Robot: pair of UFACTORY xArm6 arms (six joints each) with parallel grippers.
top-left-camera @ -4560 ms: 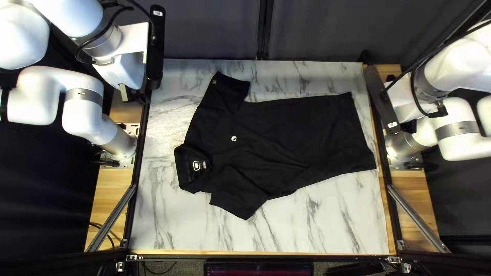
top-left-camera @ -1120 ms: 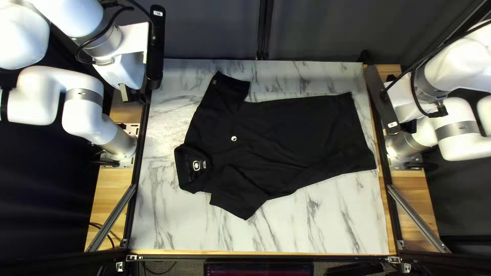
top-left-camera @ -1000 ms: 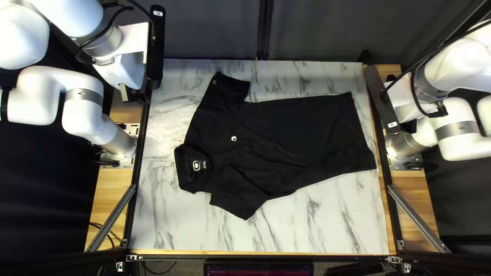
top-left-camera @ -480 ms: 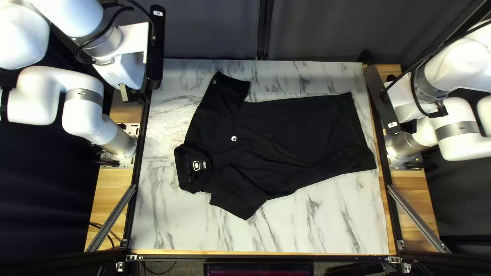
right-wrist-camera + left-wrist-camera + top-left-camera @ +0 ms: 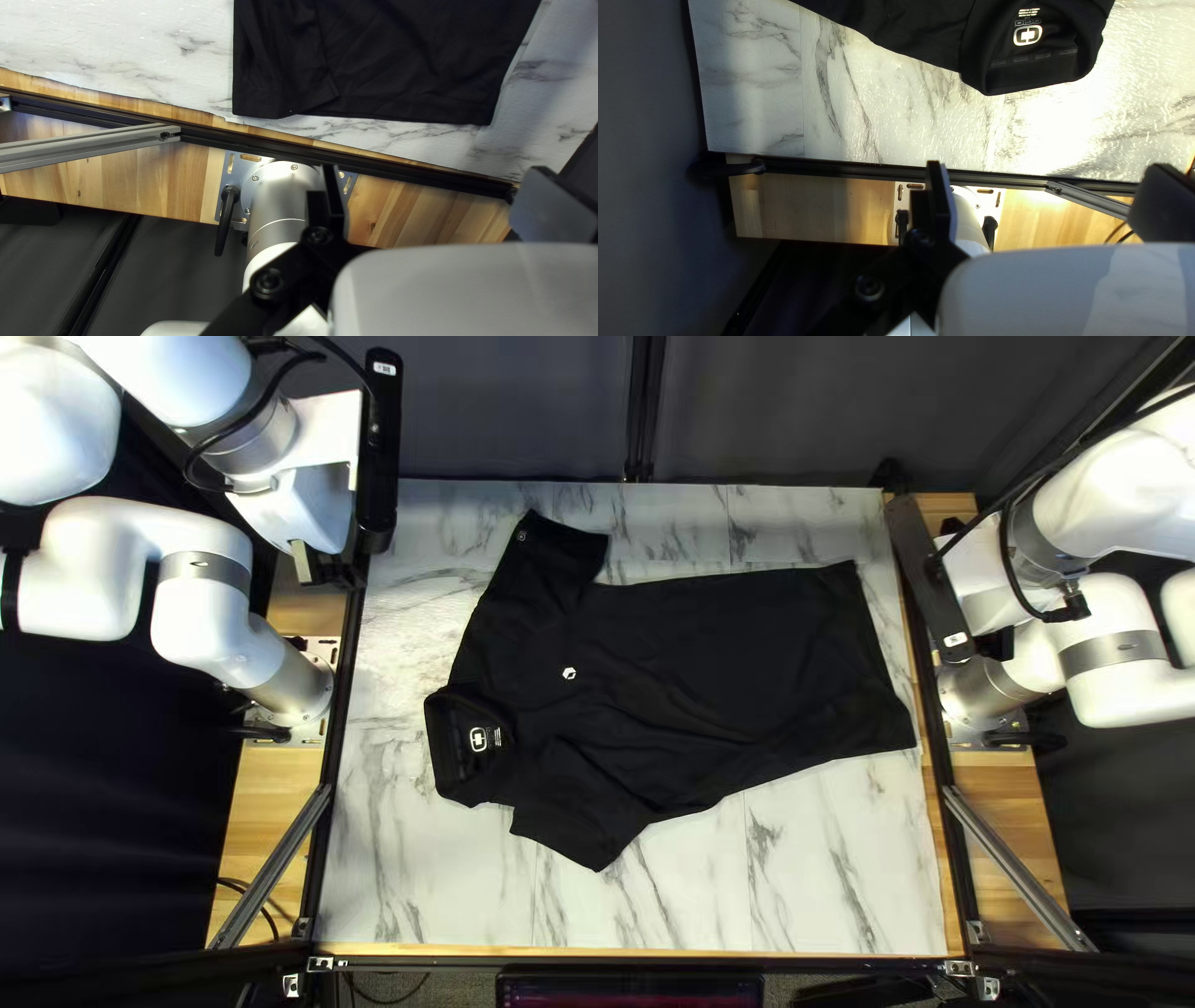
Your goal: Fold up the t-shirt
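A black collared t-shirt lies spread on the marble-patterned table, collar toward the left of the top left view and hem toward the right. One sleeve points at the far edge; the other, with creases beside it, at the near edge. My left gripper is raised over the table's left edge; in the left wrist view the gripper stands open, with the shirt collar ahead, apart from it. Beyond the right edge is my right gripper; in the right wrist view this gripper is open, the hem ahead, untouched.
Black rails run along the table's sides, with grey diagonal braces outside them. Wooden strips carry the arm bases. Bare marble surface shows between the shirt and the near edge. A dark curtain hangs behind.
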